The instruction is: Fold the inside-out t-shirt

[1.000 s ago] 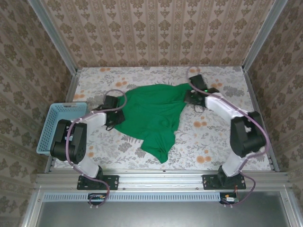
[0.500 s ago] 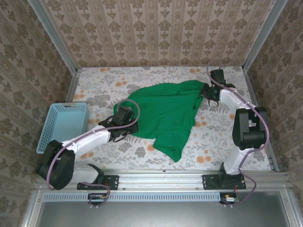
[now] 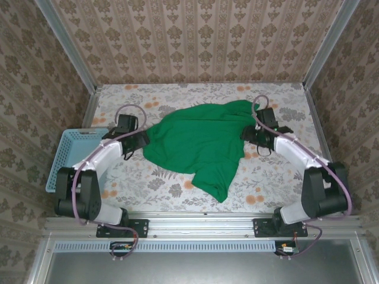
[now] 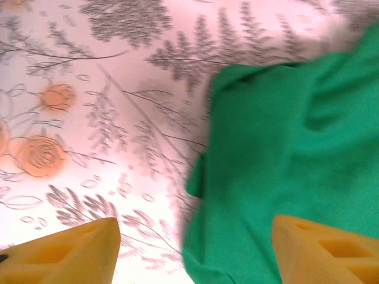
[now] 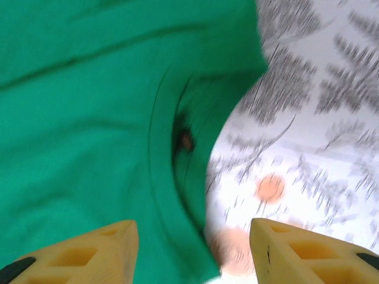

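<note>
At the middle of the floral table [image 3: 177, 94], the inside-out t-shirt [image 3: 198, 142] is seen spread and rumpled; the left gripper [image 3: 139, 142] is noted at its left edge, jaws apart, nothing held; the right gripper [image 3: 251, 135] is noted over the collar [image 5: 160, 148], likewise parted and empty; a light-blue basket [image 3: 74, 157] is recorded at the table's left edge.

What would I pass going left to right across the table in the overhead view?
light-blue basket → left end effector → green t-shirt → right end effector
</note>
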Robot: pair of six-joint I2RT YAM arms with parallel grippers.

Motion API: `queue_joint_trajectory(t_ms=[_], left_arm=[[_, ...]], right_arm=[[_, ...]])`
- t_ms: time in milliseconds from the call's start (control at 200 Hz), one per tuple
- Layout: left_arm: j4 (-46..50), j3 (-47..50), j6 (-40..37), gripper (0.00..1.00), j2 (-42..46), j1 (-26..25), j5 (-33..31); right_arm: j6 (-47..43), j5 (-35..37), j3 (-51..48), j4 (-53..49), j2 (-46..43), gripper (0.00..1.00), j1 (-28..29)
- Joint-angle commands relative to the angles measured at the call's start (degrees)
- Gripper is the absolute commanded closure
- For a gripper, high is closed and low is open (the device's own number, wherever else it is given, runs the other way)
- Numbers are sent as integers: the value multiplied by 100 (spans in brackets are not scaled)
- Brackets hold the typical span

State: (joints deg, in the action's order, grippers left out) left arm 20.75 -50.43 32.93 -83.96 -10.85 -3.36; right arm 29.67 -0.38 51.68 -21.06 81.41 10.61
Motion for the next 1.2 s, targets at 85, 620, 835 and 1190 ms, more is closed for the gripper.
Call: queue_joint_trajectory(t_ms=[85, 620, 835, 1190], left_arm=[[-187, -364, -165, 31, -813, 190, 503], [-664, -573, -45, 83, -1359, -41, 1351], [-204, -627, -126, 100, -722, -46, 848], [689, -915, -493, 100, 1671, -42, -317]], right_arm=[[495, 65, -972, -91, -902, 45, 906], [1870, 528, -1650, 253, -547, 38, 3842], [1848, 1249, -1041, -527, -61, 92, 4208], [768, 3635, 595, -3125, -3571, 100, 3859]])
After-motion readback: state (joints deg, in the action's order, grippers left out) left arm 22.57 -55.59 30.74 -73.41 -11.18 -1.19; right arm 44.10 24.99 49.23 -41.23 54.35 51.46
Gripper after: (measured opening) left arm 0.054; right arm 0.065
